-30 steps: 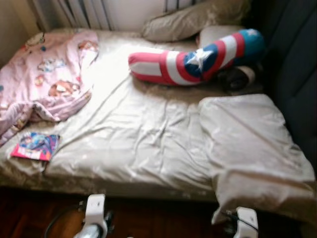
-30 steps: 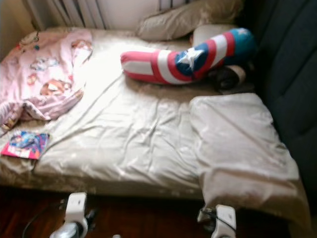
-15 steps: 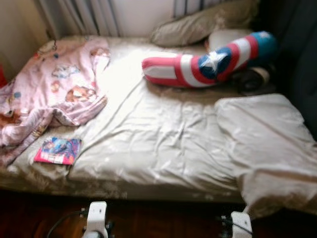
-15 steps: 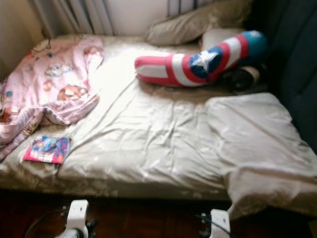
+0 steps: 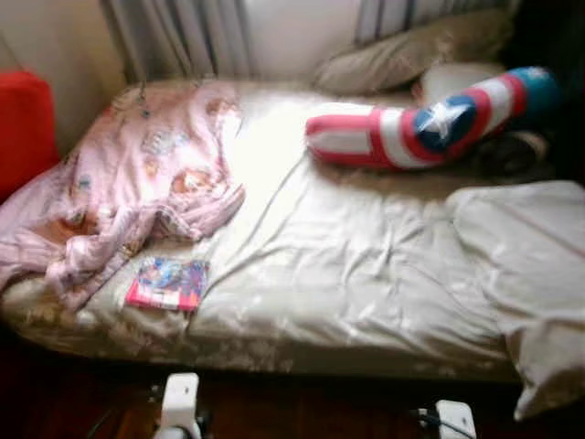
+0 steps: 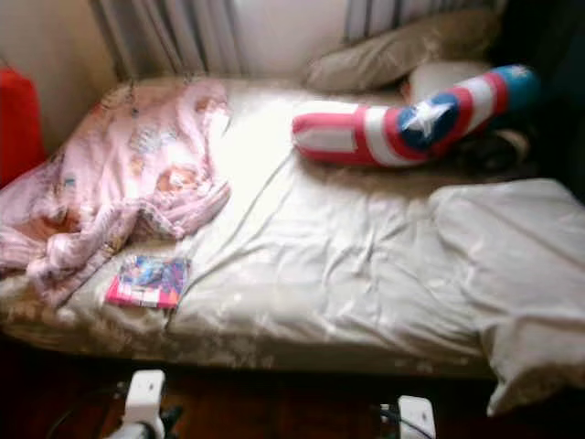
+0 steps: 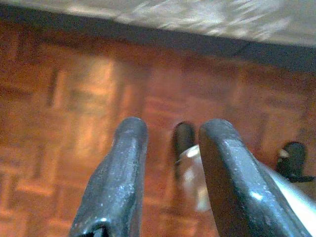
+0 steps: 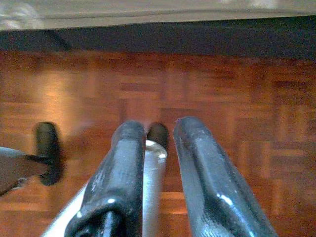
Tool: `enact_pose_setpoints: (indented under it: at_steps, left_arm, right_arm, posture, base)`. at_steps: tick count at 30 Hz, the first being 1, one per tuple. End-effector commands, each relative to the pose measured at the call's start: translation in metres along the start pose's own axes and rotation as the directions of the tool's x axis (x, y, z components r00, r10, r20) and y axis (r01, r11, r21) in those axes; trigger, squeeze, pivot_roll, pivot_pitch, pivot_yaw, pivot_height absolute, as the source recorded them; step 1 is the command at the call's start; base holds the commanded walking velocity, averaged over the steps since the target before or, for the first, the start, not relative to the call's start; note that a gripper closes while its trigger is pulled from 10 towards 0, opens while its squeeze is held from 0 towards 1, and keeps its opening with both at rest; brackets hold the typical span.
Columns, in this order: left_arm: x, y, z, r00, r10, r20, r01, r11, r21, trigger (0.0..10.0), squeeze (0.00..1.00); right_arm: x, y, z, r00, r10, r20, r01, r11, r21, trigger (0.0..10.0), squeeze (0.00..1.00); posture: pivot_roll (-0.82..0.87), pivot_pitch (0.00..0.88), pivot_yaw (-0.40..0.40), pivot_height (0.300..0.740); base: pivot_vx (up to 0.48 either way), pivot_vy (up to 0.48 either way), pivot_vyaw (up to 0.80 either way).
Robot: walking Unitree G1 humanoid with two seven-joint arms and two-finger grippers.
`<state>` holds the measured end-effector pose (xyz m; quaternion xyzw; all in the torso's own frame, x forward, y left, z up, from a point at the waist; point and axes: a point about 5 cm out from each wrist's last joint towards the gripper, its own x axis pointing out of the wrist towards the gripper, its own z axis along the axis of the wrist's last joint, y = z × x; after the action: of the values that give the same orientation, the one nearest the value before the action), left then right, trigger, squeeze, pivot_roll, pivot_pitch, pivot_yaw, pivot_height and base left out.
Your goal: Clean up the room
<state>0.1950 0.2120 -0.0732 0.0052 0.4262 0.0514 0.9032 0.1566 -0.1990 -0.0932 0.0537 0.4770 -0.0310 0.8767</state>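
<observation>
In the left eye view we face a bed [image 5: 366, 274] with a rumpled beige sheet. A pink blanket [image 5: 137, 192] lies heaped over its left end, and a small colourful book [image 5: 167, 283] rests near the front edge, just beside the blanket. A red, white and blue star pillow [image 5: 420, 128] lies toward the far right corner, with beige pillows [image 5: 402, 59] behind it and a beige duvet [image 5: 530, 265] at the right end.

In the left wrist view our left gripper [image 7: 170, 173] hangs over the parquet floor [image 7: 74, 113], fingers parted and holding nothing.

In the right wrist view our right gripper [image 8: 158, 168] also hangs above the floor, fingers parted and empty.
</observation>
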Motion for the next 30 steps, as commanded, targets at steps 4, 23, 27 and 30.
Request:
enact_pose_setpoints:
  at_steps: [4, 23, 27, 30]
  left_arm:
    - [0.0, -0.003, -0.001, 1.0, 0.002, -0.005, -0.003, 1.0, -0.021, 10.0, 0.0]
    - [-0.001, -0.002, -0.005, 1.0, 0.012, -0.016, -0.013, 0.999, -0.039, 10.0, 0.0]
    - [-0.001, -0.002, -0.005, 1.0, 0.012, -0.017, -0.012, 0.999, -0.04, 10.0, 0.0]
    - [-0.001, -0.002, -0.005, 1.0, 0.012, -0.017, -0.013, 0.999, -0.04, 10.0, 0.0]
  right_arm:
    - [-0.002, -0.009, -0.005, 1.0, -0.02, -0.018, 0.02, 1.0, -0.003, 10.0, 0.0]
    - [0.006, 0.041, 0.004, 0.999, 0.032, -0.01, -0.032, 0.999, -0.01, 10.0, 0.0]
    - [0.005, 0.031, 0.003, 1.0, 0.023, -0.01, -0.023, 1.0, -0.008, 10.0, 0.0]
    - [0.005, 0.029, 0.003, 1.0, 0.02, -0.01, -0.02, 1.0, -0.006, 10.0, 0.0]
  posture:
    - [0.06, 0.119, -0.006, 0.74]
    - [0.07, 0.141, -0.01, 0.74]
    - [0.07, 0.147, -0.009, 0.74]
    - [0.07, 0.149, -0.009, 0.74]
  base:
    - [0.0, 0.48, 0.0]
    - [0.0, 0.48, 0.0]
    - [0.0, 0.48, 0.0]
    - [0.0, 0.48, 0.0]
